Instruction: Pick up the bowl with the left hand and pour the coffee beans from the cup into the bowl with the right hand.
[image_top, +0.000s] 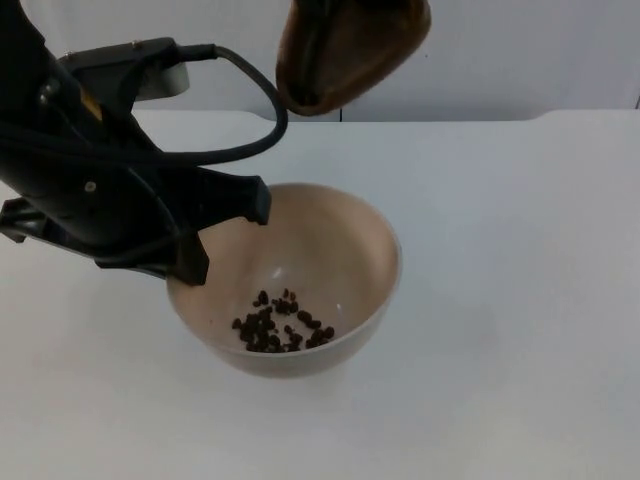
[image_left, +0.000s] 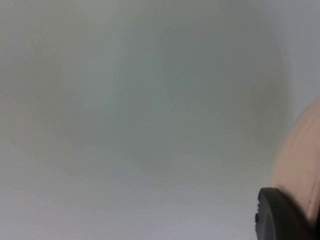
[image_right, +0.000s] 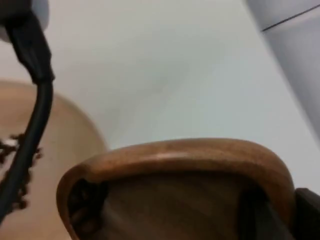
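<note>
On the white table (image_top: 520, 300), one beige bowl (image_top: 340, 250) is clamped at its left rim by the left gripper (image_top: 228, 230) and contains roughly two dozen coffee beans (image_top: 282, 325). One brown wooden cup (image_top: 350, 50) hangs tilted above the bowl's far edge; the right gripper holds it. Grey partition wall (image_top: 520, 60) behind.

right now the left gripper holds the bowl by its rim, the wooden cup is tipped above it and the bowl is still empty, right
Not quite: the bowl is not empty. The top view shows coffee beans lying in its bottom. The rest stands: the left gripper holds its rim, and the wooden cup is tipped above it.
</note>
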